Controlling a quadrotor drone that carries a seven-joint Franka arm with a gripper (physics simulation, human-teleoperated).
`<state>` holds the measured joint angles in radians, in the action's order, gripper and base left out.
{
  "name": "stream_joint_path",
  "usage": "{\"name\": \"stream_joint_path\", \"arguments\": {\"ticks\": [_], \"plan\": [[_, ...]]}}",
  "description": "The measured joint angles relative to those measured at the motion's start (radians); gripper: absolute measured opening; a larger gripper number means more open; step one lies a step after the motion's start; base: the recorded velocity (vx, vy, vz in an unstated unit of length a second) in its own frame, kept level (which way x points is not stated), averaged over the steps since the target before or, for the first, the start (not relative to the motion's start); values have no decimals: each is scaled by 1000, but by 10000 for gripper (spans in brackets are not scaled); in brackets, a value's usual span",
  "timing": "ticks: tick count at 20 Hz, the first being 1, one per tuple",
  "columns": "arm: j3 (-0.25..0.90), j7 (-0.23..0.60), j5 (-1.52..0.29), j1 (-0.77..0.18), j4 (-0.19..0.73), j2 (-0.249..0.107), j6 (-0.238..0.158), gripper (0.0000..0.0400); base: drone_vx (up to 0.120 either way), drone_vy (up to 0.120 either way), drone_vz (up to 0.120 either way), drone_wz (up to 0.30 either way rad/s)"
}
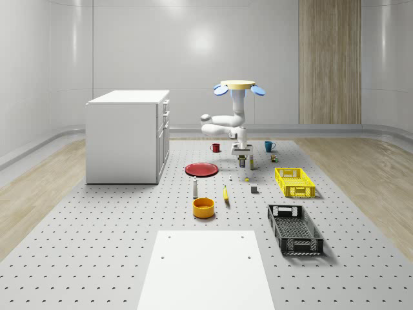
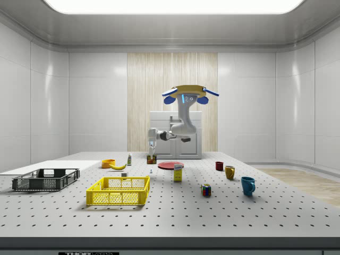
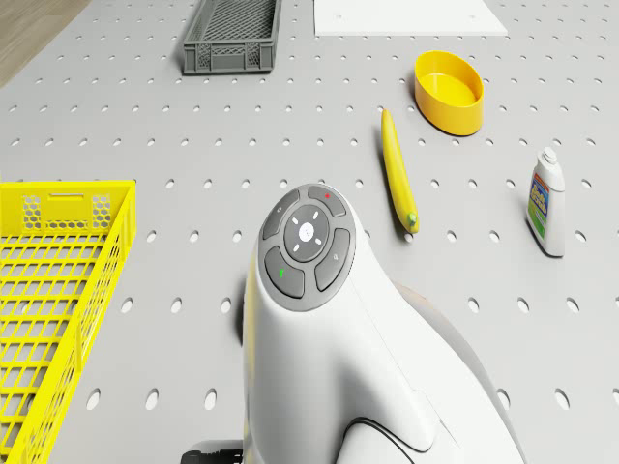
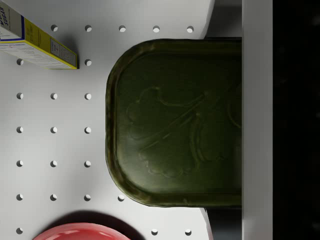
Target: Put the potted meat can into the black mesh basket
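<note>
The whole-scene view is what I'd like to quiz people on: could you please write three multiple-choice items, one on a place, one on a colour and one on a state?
1. The black mesh basket lies
A. nearer the camera than the yellow basket
B. farther from the camera than it
C. stacked inside it

2. The plate is
A. blue
B. green
C. red

3. The drone
A. rests on the table
B. hovers above the table
C. lies tipped on its side

Answers: 1 A, as the black basket sits lower in the picture, towards the front. 2 C, as the disc is plainly red. 3 B, as it hangs in the air with its arm reaching down, gripper holding the potted meat can.
</note>
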<state>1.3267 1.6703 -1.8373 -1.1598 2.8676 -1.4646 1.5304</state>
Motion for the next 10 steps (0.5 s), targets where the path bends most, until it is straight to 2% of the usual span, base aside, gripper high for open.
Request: {"name": "stream_joint_path", "arguments": {"ticks": [3,8,10], "plan": [[1,1,1,-1,0,-3,3,286,120,120,0,0],[1,2,3,-2,0,-8,8,286,120,120,104,0],[2,2,4,-3,0,-10,9,286,120,120,0,0]]}}
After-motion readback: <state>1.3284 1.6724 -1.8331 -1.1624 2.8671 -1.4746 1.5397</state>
